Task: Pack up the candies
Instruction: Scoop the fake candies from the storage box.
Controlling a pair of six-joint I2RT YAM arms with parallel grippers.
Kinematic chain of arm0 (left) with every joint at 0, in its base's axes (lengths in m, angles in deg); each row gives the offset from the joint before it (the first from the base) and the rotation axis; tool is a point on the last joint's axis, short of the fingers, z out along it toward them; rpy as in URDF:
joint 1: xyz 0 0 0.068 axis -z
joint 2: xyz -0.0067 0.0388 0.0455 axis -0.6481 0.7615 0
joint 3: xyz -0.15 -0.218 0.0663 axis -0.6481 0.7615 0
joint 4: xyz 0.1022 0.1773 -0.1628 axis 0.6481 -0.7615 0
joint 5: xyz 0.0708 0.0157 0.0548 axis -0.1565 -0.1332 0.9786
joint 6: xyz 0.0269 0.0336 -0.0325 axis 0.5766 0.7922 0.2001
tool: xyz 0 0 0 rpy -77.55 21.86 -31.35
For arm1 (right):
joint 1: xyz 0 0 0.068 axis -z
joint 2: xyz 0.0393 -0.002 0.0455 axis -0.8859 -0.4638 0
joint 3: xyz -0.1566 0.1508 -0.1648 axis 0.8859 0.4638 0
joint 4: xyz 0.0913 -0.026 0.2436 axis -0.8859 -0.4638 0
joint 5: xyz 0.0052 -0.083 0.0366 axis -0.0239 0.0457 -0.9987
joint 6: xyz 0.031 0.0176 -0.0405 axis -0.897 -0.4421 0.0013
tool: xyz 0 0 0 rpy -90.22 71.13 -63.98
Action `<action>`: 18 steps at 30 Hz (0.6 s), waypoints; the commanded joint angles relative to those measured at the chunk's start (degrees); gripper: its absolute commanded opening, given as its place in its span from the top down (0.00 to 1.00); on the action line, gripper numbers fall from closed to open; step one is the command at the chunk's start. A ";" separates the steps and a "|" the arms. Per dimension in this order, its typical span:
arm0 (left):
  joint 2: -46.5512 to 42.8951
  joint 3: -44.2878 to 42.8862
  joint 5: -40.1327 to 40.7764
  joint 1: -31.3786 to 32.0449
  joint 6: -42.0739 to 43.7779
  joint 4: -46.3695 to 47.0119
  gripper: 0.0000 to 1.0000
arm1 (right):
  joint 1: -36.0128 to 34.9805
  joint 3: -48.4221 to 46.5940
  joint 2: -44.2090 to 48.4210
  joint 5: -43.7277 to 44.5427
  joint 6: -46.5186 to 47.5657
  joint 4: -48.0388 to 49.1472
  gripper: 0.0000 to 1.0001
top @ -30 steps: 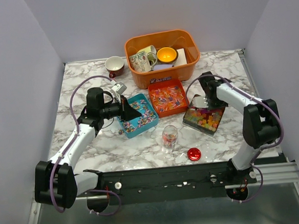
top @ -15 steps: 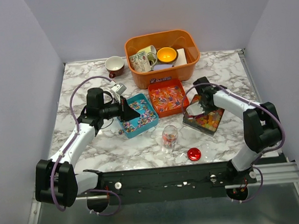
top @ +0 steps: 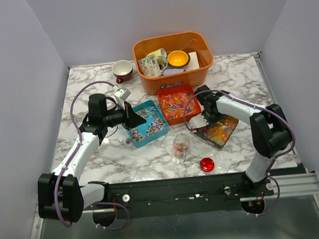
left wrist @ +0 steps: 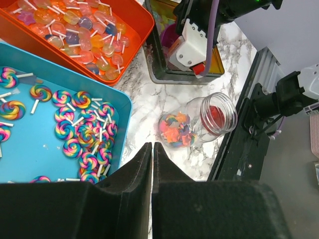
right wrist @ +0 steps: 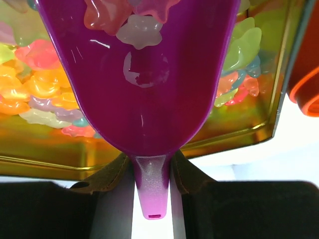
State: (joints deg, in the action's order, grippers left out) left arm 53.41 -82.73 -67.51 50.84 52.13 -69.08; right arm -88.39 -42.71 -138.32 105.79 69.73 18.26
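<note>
Close to the bench's near edge, right of centre, a small red lid [top: 207, 164] lies off its jar [top: 180, 145]. The jar stands open just behind it with only a shallow layer of mixed sweets at the bottom, so the packing looks begun but far from finished. Behind the jar, toward the right edge, the right gripper [right wrist: 152, 169] is clamped on the handle of a purple scoop [right wrist: 149, 89]. The scoop's bowl carries a few jelly candies [right wrist: 139, 27] above a dark tin [right wrist: 234, 137], where most of the jellies lie. Toward the left edge, the left gripper [left wrist: 152, 144] hovers by a blue tray [left wrist: 30, 149], its jaws pressed together on nothing. That tray holds swirl lollipops [left wrist: 84, 129], and the orange tray [left wrist: 134, 30] beside it is crowded with round clear lollipops [left wrist: 84, 35]. An orange basket [top: 173, 81] of cups sits at the far edge, with a red mug [top: 122, 70] beside it toward the far left corner. This scoopful has yet to reach the jar, more loads seem likely, and the lid waits.
</note>
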 commanded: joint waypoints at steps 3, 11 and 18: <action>-1.08 -0.70 1.15 -1.64 1.35 -1.74 0.85 | 1.94 -2.92 -1.58 -16.92 -6.82 -5.68 0.99; -0.29 -2.28 1.33 -2.09 2.67 -3.24 0.85 | 7.38 1.84 5.19 -28.17 -5.15 -5.77 0.99; 0.41 -3.25 1.85 -2.09 4.51 -5.16 0.85 | 11.07 7.02 10.11 -32.04 -5.50 -2.87 0.99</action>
State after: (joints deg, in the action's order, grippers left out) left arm 53.50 -83.65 -66.68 49.09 54.27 -72.18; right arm -78.94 -38.84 -130.95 80.57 64.98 13.98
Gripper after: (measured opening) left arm 0.146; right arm 0.353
